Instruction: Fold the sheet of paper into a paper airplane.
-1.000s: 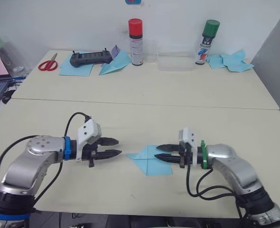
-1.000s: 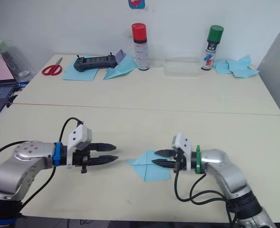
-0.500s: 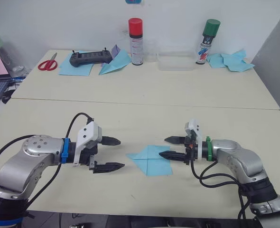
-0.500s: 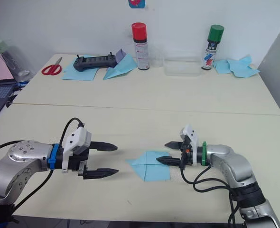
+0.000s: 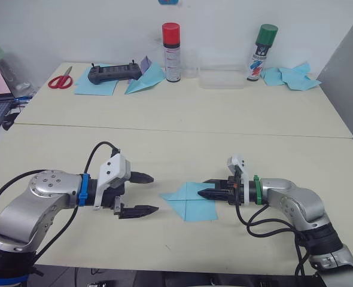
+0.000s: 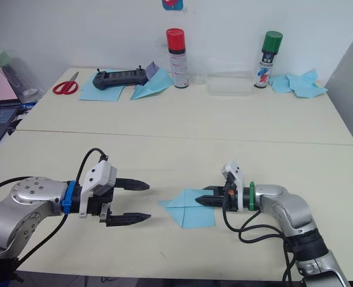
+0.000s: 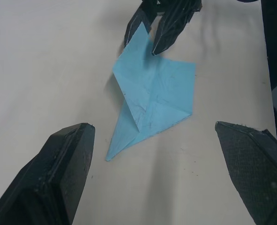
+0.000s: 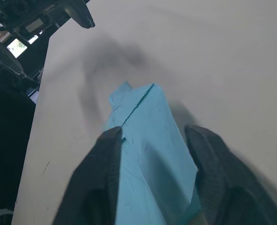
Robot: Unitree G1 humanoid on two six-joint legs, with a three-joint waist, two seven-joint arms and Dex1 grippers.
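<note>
- Light-blue sheet of paper lies flat on the near table, partly folded, one pointed corner toward my left side and its square end toward my right; straight creases cross its middle.
- Bare tabletop surrounds the sheet on every side; the near table edge lies below it and the seam to the far table is well beyond it.
- My right gripper reaches in level from the right, forearm low over the table, fingertips over the sheet's right edge. The right wrist view shows the two fingers apart, straddling the sheet; the jaws are released and not pinching it.
- My left gripper points toward the sheet from the left, near its pointed corner but apart from it. Its jaws stand wide, one finger above the other, holding nothing.
- Along the far table: red scissors, a black controller on a plain blue sheet, another blue paper plane, a red-capped spray can, a clear tray, a green-capped spray can and a crumpled blue paper pile.
- Labels on both cans carry print too small to read.
</note>
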